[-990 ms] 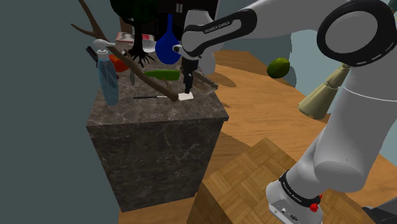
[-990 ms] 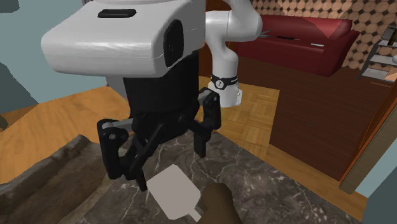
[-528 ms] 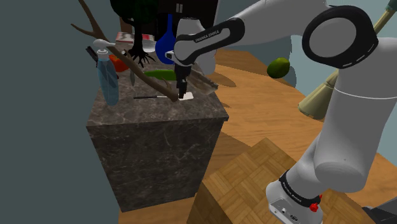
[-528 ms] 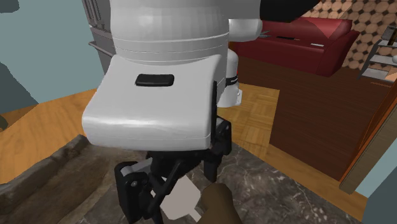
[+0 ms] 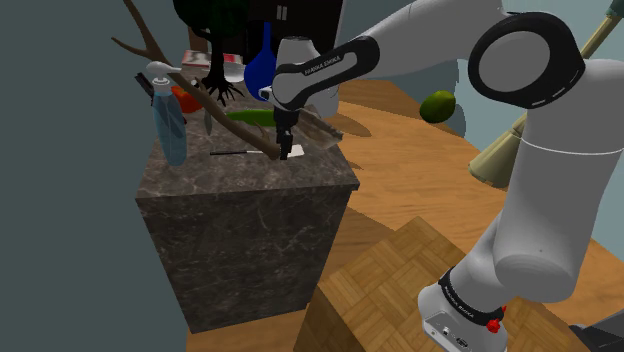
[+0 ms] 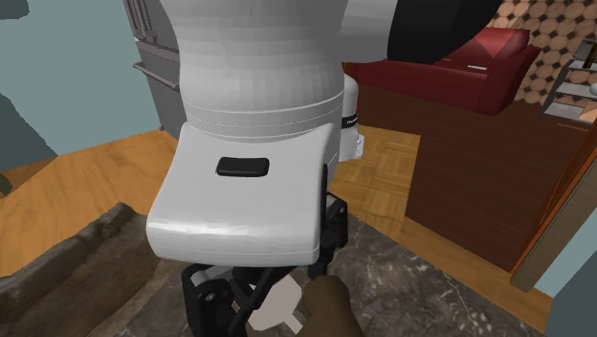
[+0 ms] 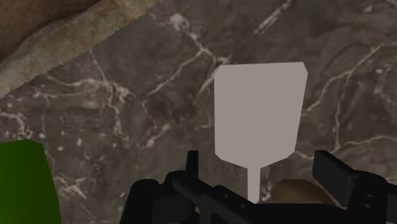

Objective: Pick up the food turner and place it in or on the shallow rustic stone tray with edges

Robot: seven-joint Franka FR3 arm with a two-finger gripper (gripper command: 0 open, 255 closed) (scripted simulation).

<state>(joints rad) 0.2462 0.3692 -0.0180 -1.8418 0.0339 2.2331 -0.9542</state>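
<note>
In the shoulder view the gripper (image 5: pixel 285 148) hangs low over the top of a dark marble block (image 5: pixel 245 235), directly above the food turner (image 5: pixel 295 152). The turner's pale blade lies flat near the top's right-hand edge in that view, back from the front edge. A bare branch (image 5: pixel 200 90), a spray bottle (image 5: pixel 171 125) and a green item (image 5: pixel 255 117) share the top with it. In the second exterior view the gripper (image 6: pixel 251 299) sits under the arm's big white wrist, with the food turner (image 6: pixel 276 312) flat on the marble block (image 6: pixel 411 278) beneath it. A brown rounded thing (image 6: pixel 330 306) lies just beside the blade – whether it is the turner's handle or the branch's end I cannot tell. A rough slab along the top's left edge in that view I take to be the stone tray (image 6: pixel 57 258). In the wrist view the gripper (image 7: pixel 261 167) has its jaws well apart, one on each side of the turner's thin neck, touching nothing and holding nothing. The blade of the food turner (image 7: pixel 257 111) lies beyond the tips on the marble block (image 7: pixel 127 114), with the stone tray (image 7: pixel 57 38) well apart from it. By my reading the approach is done – closing, lifting, carrying to the tray and setting down are all left.
</note>
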